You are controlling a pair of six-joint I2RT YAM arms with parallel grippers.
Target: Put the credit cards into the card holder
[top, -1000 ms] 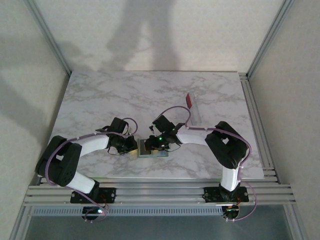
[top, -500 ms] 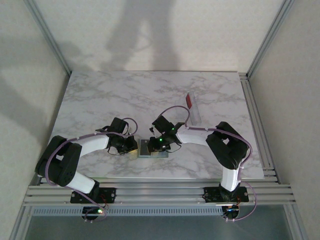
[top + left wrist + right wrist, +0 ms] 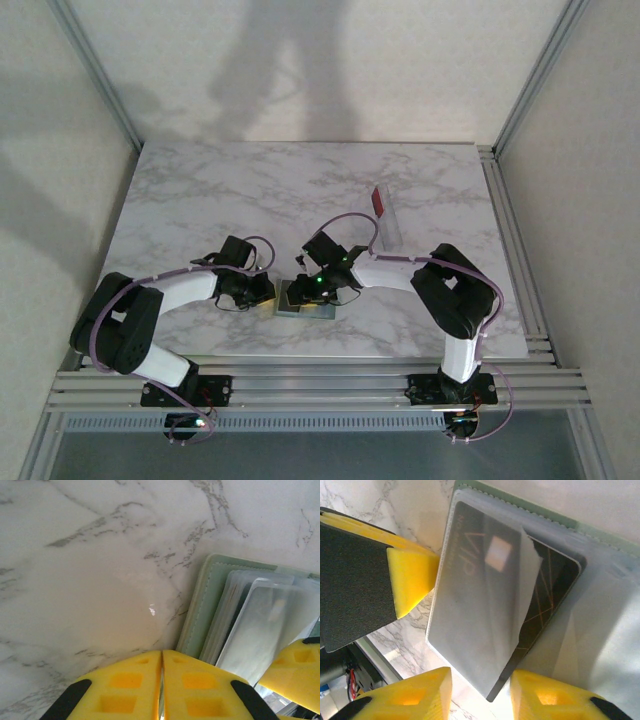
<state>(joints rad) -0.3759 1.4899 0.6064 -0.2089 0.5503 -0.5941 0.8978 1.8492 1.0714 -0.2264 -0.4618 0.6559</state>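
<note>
Now dark card (image 3: 552,580) partly in card holder (image 3: 199,607); right tool (image 3: 480,692) open astride its end, push straight; left tool (image 3: 162,680) closed, bracing holder.

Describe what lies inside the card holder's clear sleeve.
A dark card with VIP lettering lies partly under the clear sleeve of the card holder; its gold-lined end is bare. Whatever lies beneath the card is covered.

Reached in with both arms, elbows bent, from either side of the card holder (image 3: 322,309). Set left gripper (image 3: 161,656), pads pressed together, at its left edge. Poised right gripper (image 3: 481,682) over it, jaws parted.
</note>
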